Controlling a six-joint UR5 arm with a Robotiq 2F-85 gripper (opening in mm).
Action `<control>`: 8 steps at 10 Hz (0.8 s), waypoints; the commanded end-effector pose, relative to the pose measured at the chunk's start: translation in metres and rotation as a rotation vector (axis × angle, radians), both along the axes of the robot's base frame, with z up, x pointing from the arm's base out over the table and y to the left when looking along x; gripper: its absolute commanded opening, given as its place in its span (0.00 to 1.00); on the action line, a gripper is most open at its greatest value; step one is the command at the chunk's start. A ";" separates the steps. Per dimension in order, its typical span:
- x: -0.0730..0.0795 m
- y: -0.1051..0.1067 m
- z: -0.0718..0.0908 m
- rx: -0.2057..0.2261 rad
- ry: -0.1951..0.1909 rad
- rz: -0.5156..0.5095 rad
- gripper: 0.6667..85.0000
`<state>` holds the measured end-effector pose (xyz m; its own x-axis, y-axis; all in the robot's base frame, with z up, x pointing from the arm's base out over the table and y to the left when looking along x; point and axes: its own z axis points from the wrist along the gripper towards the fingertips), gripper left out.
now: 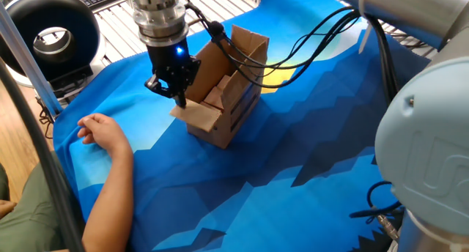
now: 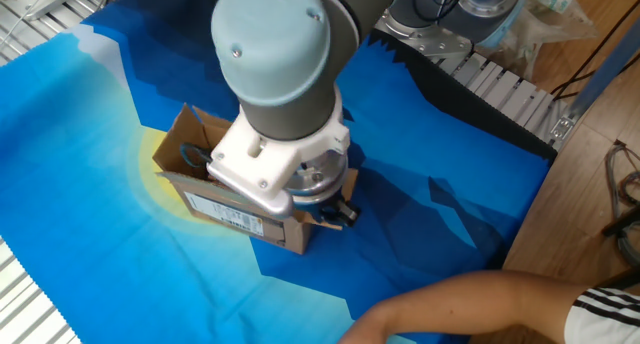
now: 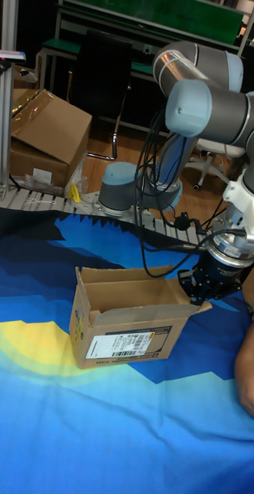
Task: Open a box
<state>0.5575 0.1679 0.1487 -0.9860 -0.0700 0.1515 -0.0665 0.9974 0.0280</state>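
The box (image 1: 229, 97) is a small brown carton lying on the blue cloth, its top open and its far flap standing upright. Its near end flap (image 1: 195, 115) is folded outward and sticks out roughly level. My gripper (image 1: 179, 99) points down at that end, fingers together, tips touching the flap's upper edge. The tall fixed view shows the box (image 3: 127, 328) with a printed label on its side and the gripper (image 3: 196, 298) at its right end. In the other fixed view the wrist hides most of the gripper above the box (image 2: 215, 210).
A person's hand (image 1: 97, 129) rests on the cloth just left of the box, with the forearm (image 2: 450, 302) along the table's edge. Black cables (image 1: 293, 53) hang over the box. A black round device (image 1: 48, 31) and a large carton (image 3: 35, 135) stand off the cloth.
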 end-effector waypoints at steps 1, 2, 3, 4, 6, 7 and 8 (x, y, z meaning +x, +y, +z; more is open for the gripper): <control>-0.007 -0.019 0.022 0.000 0.022 0.019 0.01; -0.007 -0.035 0.029 -0.020 0.021 0.036 0.01; -0.007 -0.047 0.034 -0.027 0.022 0.040 0.01; -0.006 -0.061 0.038 -0.045 0.018 0.049 0.01; 0.014 -0.095 0.043 -0.111 -0.064 0.061 0.01; 0.021 -0.103 0.043 -0.109 -0.095 0.061 0.01; 0.030 -0.110 0.042 -0.100 -0.136 0.071 0.01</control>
